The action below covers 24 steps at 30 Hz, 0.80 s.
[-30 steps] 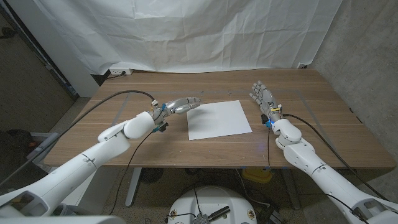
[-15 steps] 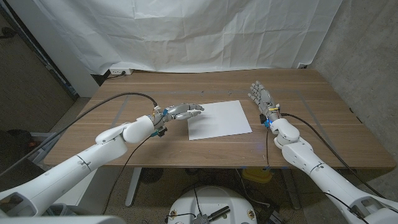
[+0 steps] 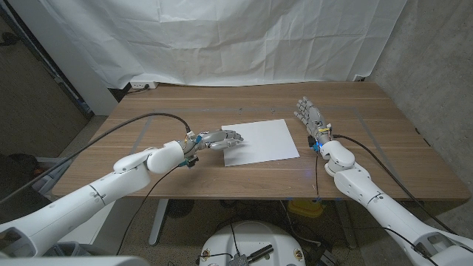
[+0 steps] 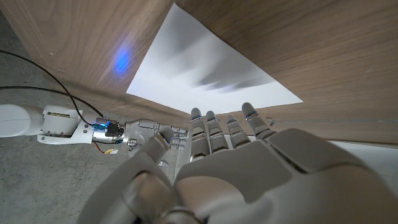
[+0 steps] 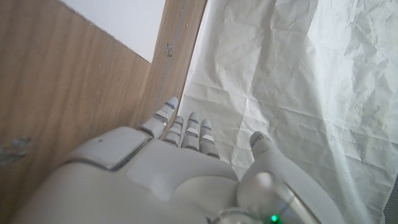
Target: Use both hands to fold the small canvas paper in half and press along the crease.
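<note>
Canvas paper (image 3: 259,140): flat, unfolded, mid-table (image 3: 369,159). Your left hand (image 3: 222,137): fingers extended, empty, over the sheet's left edge, contact unclear. Your right hand (image 3: 311,115): fingers spread, empty, beside the sheet's right edge.

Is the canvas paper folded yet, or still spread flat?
Spread flat. The canvas paper lies as one full sheet on the table, no crease or doubled edge showing; the left hand reaches over its left edge.
</note>
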### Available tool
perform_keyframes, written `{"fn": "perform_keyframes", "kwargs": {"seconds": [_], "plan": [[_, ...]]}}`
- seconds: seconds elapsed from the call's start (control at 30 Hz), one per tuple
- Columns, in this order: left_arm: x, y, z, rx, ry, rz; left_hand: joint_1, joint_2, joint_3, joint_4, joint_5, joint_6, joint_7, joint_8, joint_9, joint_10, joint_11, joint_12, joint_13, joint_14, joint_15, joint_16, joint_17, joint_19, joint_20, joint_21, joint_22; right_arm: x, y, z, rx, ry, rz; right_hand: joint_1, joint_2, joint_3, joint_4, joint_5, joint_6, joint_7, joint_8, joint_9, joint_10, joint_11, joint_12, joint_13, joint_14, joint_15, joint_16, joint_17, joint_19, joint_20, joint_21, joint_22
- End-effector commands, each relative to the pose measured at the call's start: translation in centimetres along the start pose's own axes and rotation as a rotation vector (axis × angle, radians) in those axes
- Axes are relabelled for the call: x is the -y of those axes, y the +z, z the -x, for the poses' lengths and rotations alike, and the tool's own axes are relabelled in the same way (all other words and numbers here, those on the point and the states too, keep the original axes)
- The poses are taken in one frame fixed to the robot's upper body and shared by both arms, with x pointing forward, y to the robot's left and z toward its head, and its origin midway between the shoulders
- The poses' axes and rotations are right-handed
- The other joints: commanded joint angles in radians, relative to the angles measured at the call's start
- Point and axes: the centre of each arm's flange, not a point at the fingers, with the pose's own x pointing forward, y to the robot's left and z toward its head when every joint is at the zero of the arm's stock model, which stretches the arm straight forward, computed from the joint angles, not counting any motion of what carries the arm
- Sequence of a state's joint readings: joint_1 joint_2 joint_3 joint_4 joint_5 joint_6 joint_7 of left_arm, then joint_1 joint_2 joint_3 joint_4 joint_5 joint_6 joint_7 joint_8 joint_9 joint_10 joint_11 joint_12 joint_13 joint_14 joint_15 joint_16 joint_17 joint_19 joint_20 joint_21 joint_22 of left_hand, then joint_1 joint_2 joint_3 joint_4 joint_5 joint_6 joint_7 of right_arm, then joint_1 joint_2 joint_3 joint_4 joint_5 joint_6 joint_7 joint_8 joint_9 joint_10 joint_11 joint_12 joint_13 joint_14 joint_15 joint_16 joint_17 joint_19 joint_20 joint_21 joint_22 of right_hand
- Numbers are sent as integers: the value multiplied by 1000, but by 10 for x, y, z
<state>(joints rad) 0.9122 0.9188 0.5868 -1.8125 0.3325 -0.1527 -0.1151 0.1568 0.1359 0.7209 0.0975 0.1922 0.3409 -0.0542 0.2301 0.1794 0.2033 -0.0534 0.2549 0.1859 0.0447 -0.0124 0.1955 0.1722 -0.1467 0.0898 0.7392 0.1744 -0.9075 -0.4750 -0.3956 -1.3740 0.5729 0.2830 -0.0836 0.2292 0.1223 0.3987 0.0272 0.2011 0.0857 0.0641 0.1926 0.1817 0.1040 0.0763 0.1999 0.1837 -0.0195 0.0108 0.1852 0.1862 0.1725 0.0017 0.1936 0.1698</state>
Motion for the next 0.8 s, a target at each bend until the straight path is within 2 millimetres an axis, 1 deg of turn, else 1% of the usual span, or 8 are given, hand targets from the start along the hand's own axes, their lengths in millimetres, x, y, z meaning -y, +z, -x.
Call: {"fn": "perform_keyframes", "kwargs": {"seconds": [0.03, 0.13, 0.23, 0.33, 0.4, 0.5, 0.53, 0.8], "plan": [[13, 1, 8, -10, -38, -11, 9, 6, 5, -5, -4, 40, -4, 5, 2, 27, 4, 1, 3, 16, -7, 0, 1, 8, -2, -6, 6, -2, -4, -5, -11, 5, 6, 8, 4, 3, -4, -3, 11, -1, 2, 3, 8, -1, 2, 5, 8, 3, 6, 2, 9, 3, 5, 5], [13, 3, 11, -7, -32, -24, 11, 6, 9, -10, -4, 98, -7, 14, 2, 61, 4, 7, 3, 35, -9, 2, 0, 23, 0, -7, 6, -2, -4, -7, -12, 8, 7, 8, 4, 3, -5, -3, 11, -1, 2, 3, 8, -2, 2, 5, 8, 3, 6, 2, 9, 3, 5, 5], [13, 3, 13, -8, -31, -28, 13, 5, 10, -15, -4, 121, 0, 16, 1, 75, 1, 8, 3, 44, -11, 3, 0, 28, -2, -9, 6, -3, -4, -9, -14, 11, 9, 9, 5, 3, -6, -3, 12, -1, 2, 3, 8, -2, 2, 5, 7, 3, 6, 1, 9, 4, 5, 5], [14, 4, 15, -13, -36, -36, 14, 4, 12, -17, -4, 147, -1, 18, 1, 90, 0, 10, 3, 51, -12, 2, 0, 32, 0, -11, 6, -4, -4, -10, -15, 14, 10, 9, 6, 3, -7, -3, 11, 0, 2, 3, 8, -3, 2, 5, 7, 3, 6, 1, 9, 4, 5, 5], [15, 5, 16, -19, -43, -47, 14, 4, 14, -19, -4, 171, 0, 19, 1, 106, 1, 12, 3, 57, -27, 2, 0, 35, -1, -13, 6, -4, -4, -11, -16, 13, 9, 9, 6, 3, -7, -3, 12, 0, 2, 3, 8, -3, 2, 5, 7, 3, 6, 2, 9, 3, 5, 5], [17, 4, 18, -31, -54, -55, 14, 3, 15, -21, -4, 192, 5, 20, 1, 118, 3, 13, 3, 61, -36, 0, -1, 39, 1, -15, 6, -4, -5, -12, -19, 14, 9, 10, 6, 3, -8, -4, 11, -1, 1, 3, 8, -2, 2, 5, 7, 2, 6, 1, 9, 3, 5, 5], [18, 4, 19, -34, -58, -56, 13, 2, 15, -22, -4, 201, 10, 20, 1, 127, 0, 14, 3, 68, -39, 1, 0, 40, 0, -16, 6, -4, -5, -12, -19, 14, 9, 10, 7, 3, -9, -4, 11, 0, 1, 3, 7, -2, 1, 5, 7, 3, 6, 1, 9, 3, 5, 5], [22, 2, 20, -57, -88, -82, 7, -1, 16, -21, -5, 268, 30, 24, 0, 170, 8, 19, 3, 89, -40, 2, 0, 48, 6, -22, 6, -4, -6, -14, -23, 15, 7, 10, 7, 2, -10, -4, 12, -1, 1, 3, 9, -2, 2, 5, 7, 4, 6, 2, 9, 3, 5, 5]]}}
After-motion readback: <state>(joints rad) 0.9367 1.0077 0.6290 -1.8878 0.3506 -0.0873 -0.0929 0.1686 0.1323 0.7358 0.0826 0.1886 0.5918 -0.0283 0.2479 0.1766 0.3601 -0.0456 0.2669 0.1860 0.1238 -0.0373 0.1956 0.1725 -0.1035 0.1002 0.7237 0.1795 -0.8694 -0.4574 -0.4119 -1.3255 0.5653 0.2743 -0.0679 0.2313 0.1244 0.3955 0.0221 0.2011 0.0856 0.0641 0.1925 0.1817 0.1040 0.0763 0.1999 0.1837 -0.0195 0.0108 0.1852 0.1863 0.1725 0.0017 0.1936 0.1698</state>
